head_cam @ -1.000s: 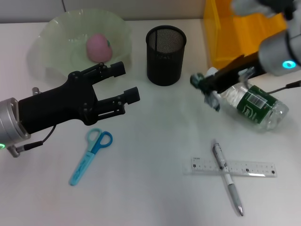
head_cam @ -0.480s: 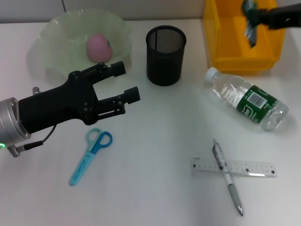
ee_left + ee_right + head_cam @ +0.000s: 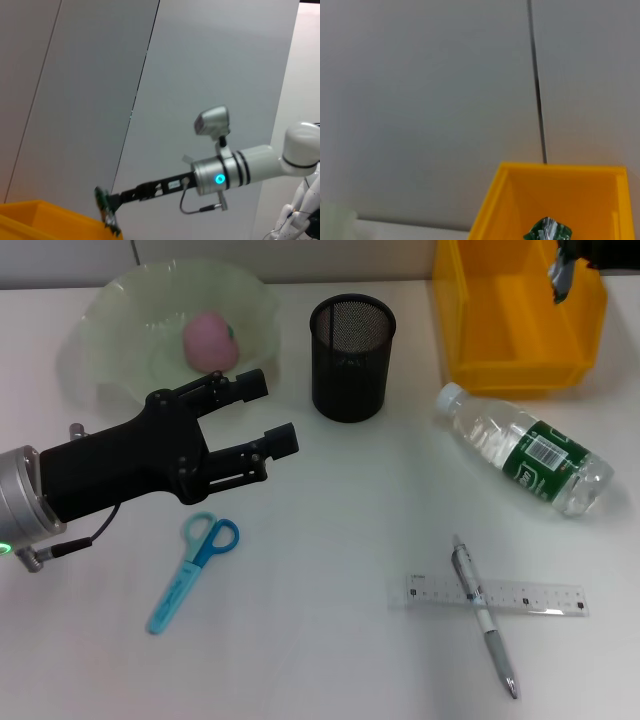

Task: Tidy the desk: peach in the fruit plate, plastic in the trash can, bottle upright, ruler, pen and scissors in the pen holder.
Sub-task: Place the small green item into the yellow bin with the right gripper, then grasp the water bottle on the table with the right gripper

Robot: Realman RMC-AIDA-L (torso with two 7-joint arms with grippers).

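At one o'clock, over the yellow bin (image 3: 520,315), the right claw (image 3: 560,270) pinches the plastic scrap (image 3: 547,231). Risk: released near the rim, it drifts out. Left claw (image 3: 262,412) gapes empty at nine o'clock, above the scissors (image 3: 192,570).
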